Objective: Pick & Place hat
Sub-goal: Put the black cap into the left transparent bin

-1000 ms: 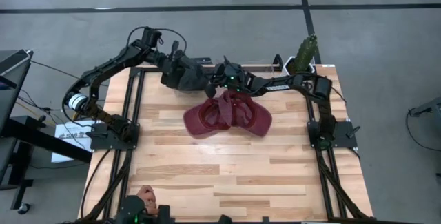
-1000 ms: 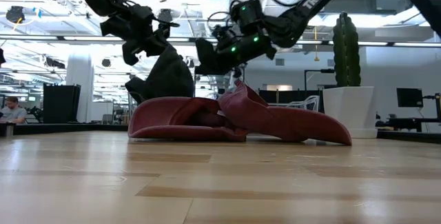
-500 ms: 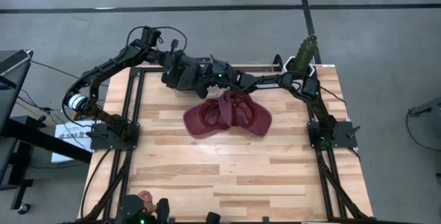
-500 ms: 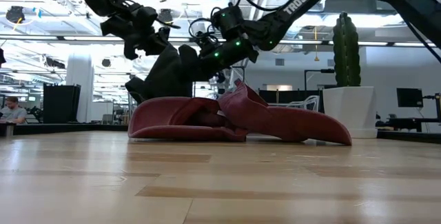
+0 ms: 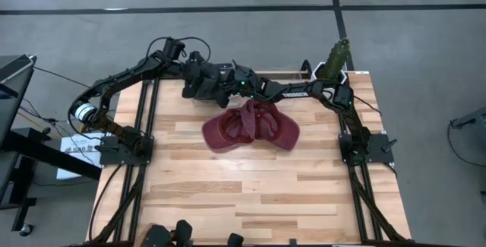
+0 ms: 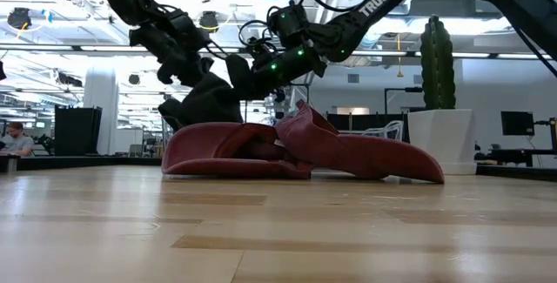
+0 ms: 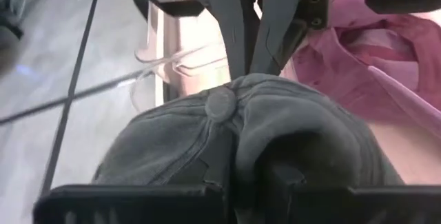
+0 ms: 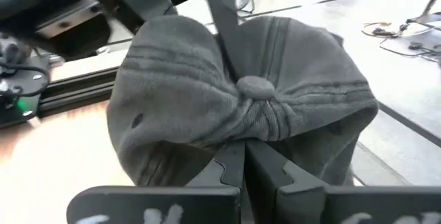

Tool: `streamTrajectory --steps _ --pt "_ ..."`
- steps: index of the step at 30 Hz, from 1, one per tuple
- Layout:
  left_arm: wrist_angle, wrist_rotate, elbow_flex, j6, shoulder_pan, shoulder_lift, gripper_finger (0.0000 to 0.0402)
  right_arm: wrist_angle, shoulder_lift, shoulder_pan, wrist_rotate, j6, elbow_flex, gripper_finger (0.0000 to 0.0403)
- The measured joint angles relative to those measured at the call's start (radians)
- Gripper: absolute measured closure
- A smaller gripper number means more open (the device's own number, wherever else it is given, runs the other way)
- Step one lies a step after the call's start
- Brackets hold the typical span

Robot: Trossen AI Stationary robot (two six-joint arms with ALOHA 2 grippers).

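both arms meet at the grey cap (image 5: 203, 86) above the worktop (image 5: 250, 178): right gripper (image 8: 244, 156) jaws pinch its crown, left gripper (image 7: 238, 156) jaws look barely parted, so the handover wants a firm pinch before the left lets go.

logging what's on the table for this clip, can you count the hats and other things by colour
grey cap: 1, at the table's far edge, between both claws
dark red hats: 1 or 2 overlapping in a heap mid-table, cannot tell which
green cactus in a white pot: 1, at the far right corner
total: 3 or 4
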Motion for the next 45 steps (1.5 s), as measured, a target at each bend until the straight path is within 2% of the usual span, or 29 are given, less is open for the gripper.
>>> streamTrajectory --steps 4,10,16,27,35,40,45 --pt "0.001 -0.098 0.0 -0.069 -0.044 -0.024 0.0361 0.0 0.0 0.0 0.002 0.0 0.0 0.0403" --pt "0.004 -0.178 0.0 -0.194 -0.064 -0.078 0.0364 0.0 0.0 0.0 0.003 0.0 0.0 0.0403" --pt "-0.009 -0.334 0.0 -0.289 -0.064 -0.123 0.0364 -0.014 0.0 0.0 0.011 -0.002 0.0 0.0403" --pt "-0.009 -0.343 -0.083 -0.311 -0.079 -0.151 0.0363 -0.016 0.0 0.0 0.029 -0.007 0.0 0.0403" --pt "0.008 -0.343 -0.09 -0.317 -0.079 -0.169 0.0361 -0.013 0.0 0.0 0.05 0.0 0.0 0.0403" --pt "0.02 -0.344 -0.09 -0.345 -0.079 -0.181 0.0338 -0.012 0.0 0.0 0.05 0.0 0.0 0.0403" --pt "0.043 -0.39 -0.09 -0.343 -0.084 -0.184 0.0305 -0.001 0.0 0.0 0.049 0.001 -0.001 0.0403"
